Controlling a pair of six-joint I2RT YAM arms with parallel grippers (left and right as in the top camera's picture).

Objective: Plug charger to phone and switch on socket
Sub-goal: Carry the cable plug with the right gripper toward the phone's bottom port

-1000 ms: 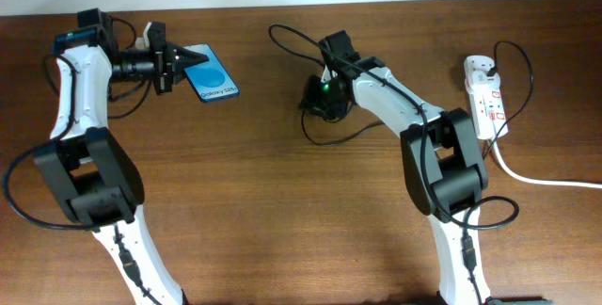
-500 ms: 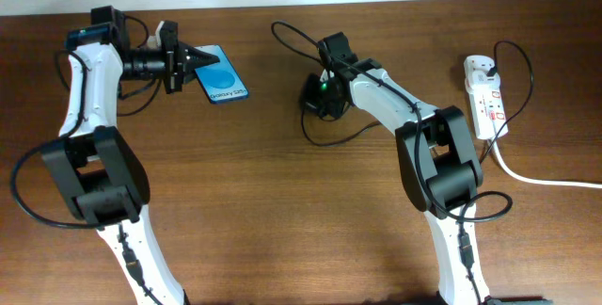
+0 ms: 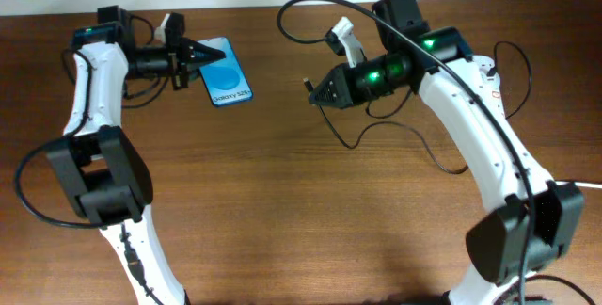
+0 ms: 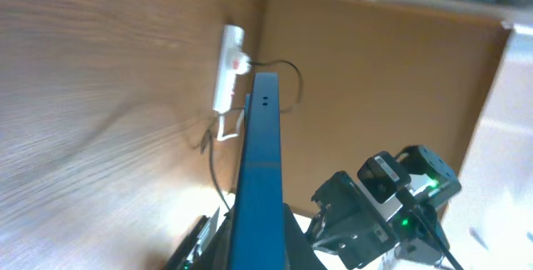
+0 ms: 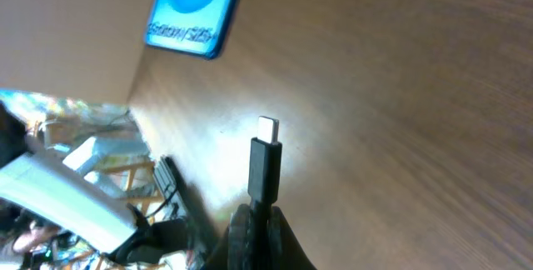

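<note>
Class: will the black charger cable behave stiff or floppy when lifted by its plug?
Probably floppy: the charger cable trails in loose loops behind the right gripper. Its plug looks rigid, standing straight from the gripper, so it likely holds aim.

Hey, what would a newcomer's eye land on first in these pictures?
The bright blue phone, clamped in the left gripper at upper left overhead. Opposite it, mid-picture, the right gripper pinches the charger by its plug, tip aimed roughly at the phone.

White arms point(image 3: 470, 126) with black joints point(image 3: 94, 184) and green lights point(image 3: 373, 76).
</note>
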